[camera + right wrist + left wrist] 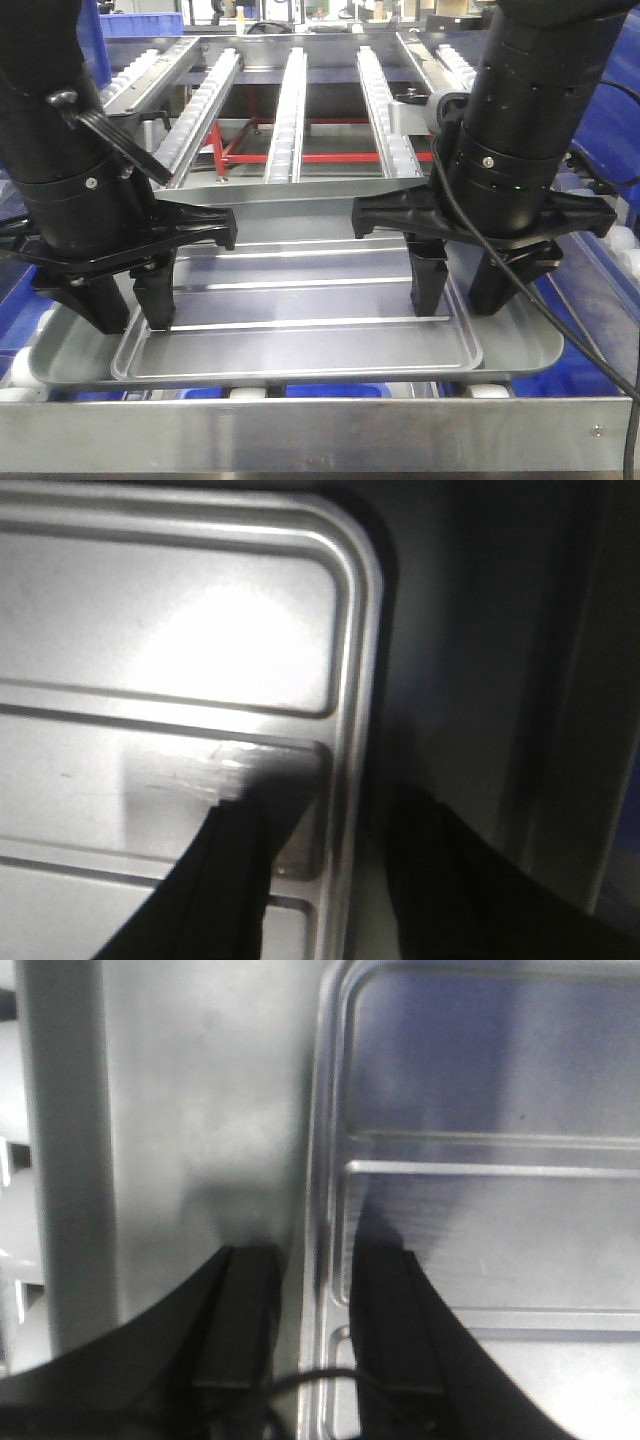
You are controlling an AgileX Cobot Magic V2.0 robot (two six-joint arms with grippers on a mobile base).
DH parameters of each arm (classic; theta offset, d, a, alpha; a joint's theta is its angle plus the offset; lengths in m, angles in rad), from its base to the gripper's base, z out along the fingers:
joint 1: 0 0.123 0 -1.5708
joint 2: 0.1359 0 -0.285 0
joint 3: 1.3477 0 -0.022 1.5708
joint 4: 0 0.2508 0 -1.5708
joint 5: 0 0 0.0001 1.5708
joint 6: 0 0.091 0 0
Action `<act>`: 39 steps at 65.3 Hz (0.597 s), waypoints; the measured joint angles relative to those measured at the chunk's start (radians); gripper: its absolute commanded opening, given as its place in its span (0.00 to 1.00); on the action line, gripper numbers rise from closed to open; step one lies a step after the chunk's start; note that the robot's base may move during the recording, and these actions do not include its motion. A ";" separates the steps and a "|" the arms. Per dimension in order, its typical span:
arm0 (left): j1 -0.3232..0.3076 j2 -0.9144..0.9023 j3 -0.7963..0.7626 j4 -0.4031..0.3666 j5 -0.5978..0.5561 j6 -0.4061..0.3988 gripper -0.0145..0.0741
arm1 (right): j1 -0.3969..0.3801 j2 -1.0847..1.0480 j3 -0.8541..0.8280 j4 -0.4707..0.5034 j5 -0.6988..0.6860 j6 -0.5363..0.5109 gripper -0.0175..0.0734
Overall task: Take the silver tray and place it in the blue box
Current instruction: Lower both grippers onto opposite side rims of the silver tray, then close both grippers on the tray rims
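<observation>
The silver tray (300,300), shiny with two long ridges, lies flat inside a larger shallow metal tray (60,355). My left gripper (130,318) is open and straddles its left rim, one finger inside and one outside. In the left wrist view the rim (318,1160) runs between the fingers of the left gripper (315,1255). My right gripper (458,303) is open astride the right rim. The right wrist view shows the right gripper (335,800) near a rounded corner of the silver tray (170,650). Blue plastic shows at the sides, but I cannot tell which is the blue box.
A roller conveyor (290,110) with metal rails runs away behind the trays. A metal bar (320,430) crosses the front edge. Blue crate walls stand at the right (610,120) and back left (140,25), and blue plastic (330,392) shows beneath the trays.
</observation>
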 measured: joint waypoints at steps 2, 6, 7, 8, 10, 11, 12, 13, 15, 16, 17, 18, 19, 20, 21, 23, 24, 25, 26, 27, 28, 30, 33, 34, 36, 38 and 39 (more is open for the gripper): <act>0.000 0.000 0.000 0.000 0.000 0.000 0.32 | 0.000 0.000 -0.002 0.000 0.000 0.000 0.64; 0.000 0.002 -0.001 0.000 0.000 0.000 0.32 | 0.000 0.002 -0.002 0.000 0.000 0.000 0.64; 0.000 0.002 -0.003 0.000 0.000 0.000 0.32 | 0.000 0.002 -0.002 0.000 0.000 0.000 0.64; 0.000 0.002 -0.002 -0.002 0.000 0.000 0.32 | 0.000 0.002 -0.002 0.000 0.000 0.000 0.64; 0.000 0.002 -0.002 -0.002 0.000 0.000 0.31 | 0.000 0.002 -0.002 0.000 0.000 0.000 0.64; 0.000 0.002 -0.002 -0.002 0.000 0.000 0.31 | 0.000 0.002 -0.002 0.000 0.000 0.000 0.64; 0.000 0.002 -0.002 -0.002 0.000 0.000 0.31 | 0.000 0.004 -0.002 0.000 0.000 0.000 0.63; 0.000 0.002 -0.002 -0.002 0.000 0.000 0.31 | 0.000 0.004 -0.002 0.000 0.000 0.000 0.63; 0.000 0.002 -0.002 -0.002 0.000 0.000 0.29 | 0.000 0.004 -0.003 0.000 0.000 0.000 0.61; 0.000 0.002 -0.002 -0.002 0.000 0.000 0.29 | 0.000 0.006 -0.002 0.000 -0.002 0.000 0.59; 0.000 0.002 -0.002 -0.002 0.000 0.000 0.28 | 0.000 0.006 -0.002 0.000 -0.002 0.000 0.59; 0.000 0.002 -0.002 -0.002 0.000 0.000 0.27 | 0.000 0.006 -0.004 0.002 -0.002 0.000 0.56; 0.000 0.002 -0.002 -0.002 0.000 0.000 0.26 | 0.000 0.007 -0.004 0.002 -0.002 0.000 0.54; 0.000 0.002 -0.002 -0.002 0.000 0.000 0.25 | 0.000 0.007 -0.004 0.002 -0.002 0.000 0.52; 0.000 0.002 -0.002 -0.004 0.000 0.000 0.22 | 0.000 0.007 -0.004 0.002 -0.005 0.000 0.50; 0.000 0.002 -0.002 -0.004 -0.003 0.000 0.19 | 0.000 0.007 -0.004 0.004 -0.007 0.000 0.44; 0.000 0.002 -0.002 -0.006 -0.003 0.000 0.18 | 0.000 0.007 -0.006 0.006 -0.007 0.000 0.42; 0.000 0.002 -0.002 -0.006 -0.003 0.000 0.16 | 0.000 0.007 -0.006 0.005 -0.005 0.000 0.39; 0.000 0.002 -0.002 -0.006 -0.003 0.000 0.13 | 0.000 0.007 -0.006 0.005 -0.005 0.000 0.36; 0.000 0.002 -0.002 -0.006 -0.001 0.000 0.10 | 0.000 0.007 -0.006 0.003 -0.002 0.000 0.32; 0.000 0.002 -0.002 -0.006 -0.001 0.000 0.08 | 0.000 0.007 -0.006 0.003 0.000 0.000 0.29; 0.000 0.002 -0.002 -0.006 0.001 0.000 0.04 | -0.005 0.007 -0.006 0.003 0.000 0.000 0.26; 0.001 0.002 -0.004 -0.004 0.001 0.000 0.05 | -0.007 0.007 -0.006 0.001 0.001 0.000 0.25; 0.001 0.002 -0.004 -0.004 0.001 0.000 0.05 | -0.007 0.007 -0.006 0.001 0.001 0.000 0.25; 0.001 0.002 -0.006 -0.004 0.001 0.000 0.05 | -0.009 0.007 -0.006 0.001 0.001 0.000 0.25; 0.001 0.002 -0.010 -0.006 0.004 0.000 0.05 | -0.009 0.007 -0.006 0.001 0.001 0.000 0.25; 0.007 0.002 -0.013 -0.006 0.008 0.000 0.05 | -0.009 0.007 -0.006 0.001 0.001 0.000 0.25</act>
